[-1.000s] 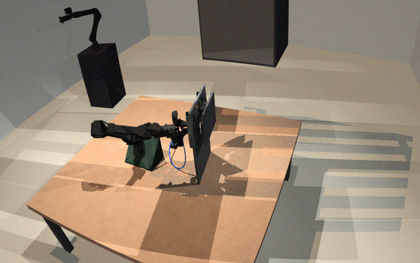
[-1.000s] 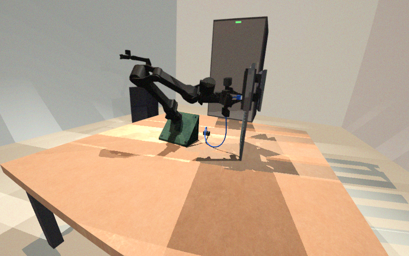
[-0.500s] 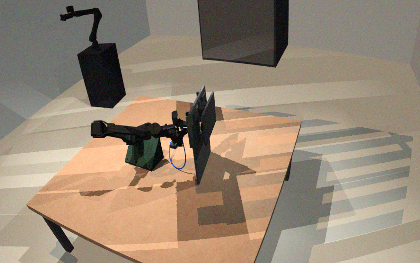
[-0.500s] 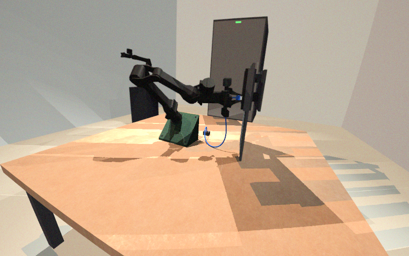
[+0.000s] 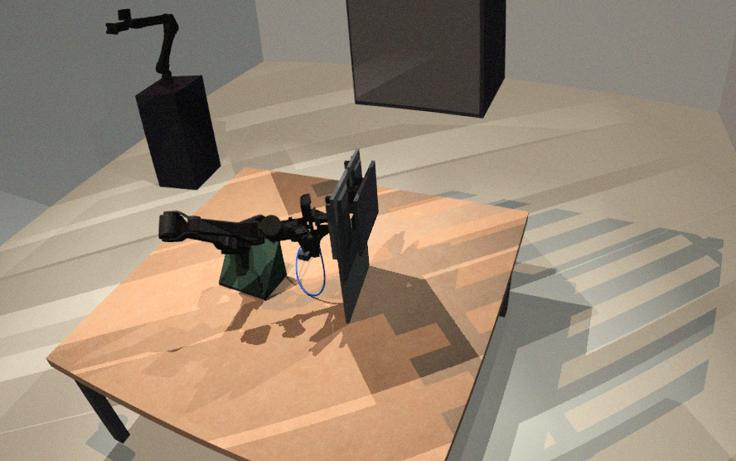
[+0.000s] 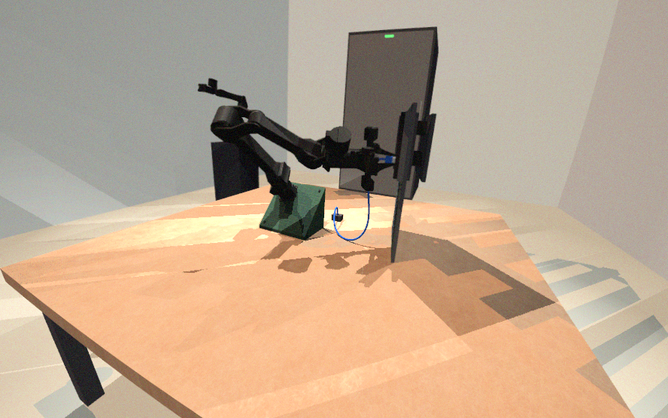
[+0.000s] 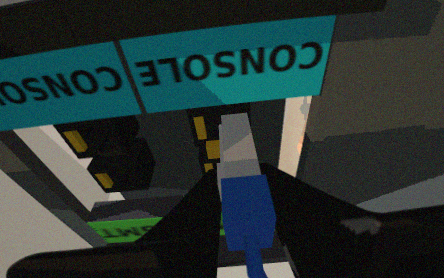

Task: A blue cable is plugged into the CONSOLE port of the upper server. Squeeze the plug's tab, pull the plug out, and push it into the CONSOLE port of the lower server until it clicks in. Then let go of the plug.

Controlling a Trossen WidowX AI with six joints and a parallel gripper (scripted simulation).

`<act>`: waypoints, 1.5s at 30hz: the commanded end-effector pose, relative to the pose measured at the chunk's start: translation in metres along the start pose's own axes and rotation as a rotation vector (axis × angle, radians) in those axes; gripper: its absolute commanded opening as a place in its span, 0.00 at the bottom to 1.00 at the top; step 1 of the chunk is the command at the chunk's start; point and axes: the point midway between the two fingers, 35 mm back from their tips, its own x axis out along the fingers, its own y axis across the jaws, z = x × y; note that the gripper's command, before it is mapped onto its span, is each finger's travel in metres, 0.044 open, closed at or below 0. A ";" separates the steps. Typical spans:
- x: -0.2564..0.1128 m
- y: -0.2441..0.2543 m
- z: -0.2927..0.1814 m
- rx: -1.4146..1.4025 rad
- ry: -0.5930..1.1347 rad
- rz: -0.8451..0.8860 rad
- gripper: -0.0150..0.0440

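Note:
My gripper (image 5: 326,218) (image 6: 392,159) (image 7: 238,173) is shut on the blue plug (image 6: 389,159) (image 7: 248,212), one finger on each side of it. The plug's clear nose (image 7: 240,137) points at the dark port under a teal CONSOLE label (image 7: 230,65), which reads upside down in the wrist view. The nose overlaps the port mouth; its depth is unclear. Gold contacts (image 7: 200,128) show left of the nose. The blue cable (image 5: 296,271) (image 6: 350,239) (image 7: 256,262) hangs in a loop below the gripper. The upright server panel (image 5: 337,216) (image 6: 407,142) stands before the gripper; which server this is, I cannot tell.
A second CONSOLE label (image 7: 60,92) and port lie left in the wrist view, with a green label (image 7: 125,230) below. The green arm base (image 5: 255,271) (image 6: 296,211) and a small black block (image 6: 337,216) are on the table (image 5: 260,380) (image 6: 296,319). A dark cabinet stands behind.

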 end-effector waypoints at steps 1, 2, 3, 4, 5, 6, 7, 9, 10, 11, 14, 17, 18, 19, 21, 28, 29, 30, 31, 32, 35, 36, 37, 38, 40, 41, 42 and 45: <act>0.000 0.000 0.000 0.000 0.002 0.002 0.25; 0.000 0.000 0.000 0.000 0.002 0.002 0.25; 0.000 0.001 0.000 0.000 0.002 0.002 0.25; 0.000 0.001 0.000 0.000 0.002 0.002 0.25; 0.000 0.001 0.000 -0.001 0.002 0.002 0.25; 0.000 0.001 0.001 -0.001 0.002 0.002 0.25; 0.000 0.001 0.001 -0.001 0.002 0.002 0.25; 0.000 0.001 0.001 -0.001 0.002 0.002 0.25; 0.000 0.001 0.001 -0.001 0.002 0.002 0.25; 0.000 0.001 0.001 -0.001 0.002 0.002 0.25; 0.000 0.001 0.001 -0.001 0.002 0.002 0.25; 0.000 0.002 0.001 -0.001 0.002 0.003 0.25; 0.000 0.002 0.001 -0.001 0.002 0.003 0.25; 0.000 0.002 0.001 -0.001 0.002 0.003 0.25; 0.001 0.002 0.001 -0.001 0.002 0.003 0.25; 0.003 0.001 0.002 -0.001 0.002 0.004 0.25; 0.004 0.001 0.002 -0.001 0.002 0.004 0.25; 0.004 0.001 0.002 -0.001 0.002 0.004 0.25; 0.004 0.001 0.002 -0.001 0.002 0.004 0.25; 0.004 0.001 0.002 -0.001 0.002 0.004 0.25; 0.005 0.001 0.002 -0.001 0.003 0.003 0.25; 0.005 0.001 0.002 -0.001 0.004 0.003 0.25; 0.005 0.001 0.002 -0.001 0.004 0.003 0.25; 0.005 0.002 0.002 -0.001 0.004 0.003 0.25; 0.005 0.002 0.003 -0.001 0.004 0.003 0.25; 0.005 0.002 0.003 -0.001 0.004 0.003 0.25; 0.005 0.002 0.003 -0.001 0.004 0.003 0.25; 0.005 0.002 0.003 -0.001 0.004 0.004 0.25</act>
